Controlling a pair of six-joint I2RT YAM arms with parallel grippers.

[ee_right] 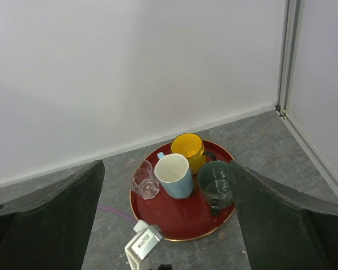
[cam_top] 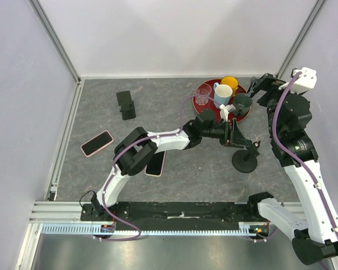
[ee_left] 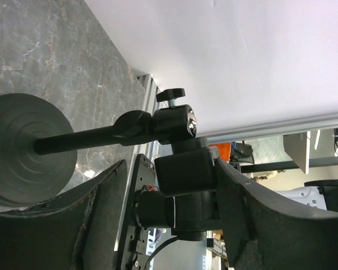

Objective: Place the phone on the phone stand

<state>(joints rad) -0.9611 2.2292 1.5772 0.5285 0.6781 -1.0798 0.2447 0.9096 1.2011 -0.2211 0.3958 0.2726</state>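
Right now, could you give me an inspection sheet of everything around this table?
Surface: grey stone-look table, no spills seen.
Job's things: pink phone lies flat; second phone is partly hidden by the left arm; phone stand stands on its base with no phone on it.
Clutter: red tray with mugs and a glass; black holder.
Grippers: left tool open astride the stand's head; right tool open, empty.
Cables: purple cable along each arm.
Surroundings: white walls, metal frame.
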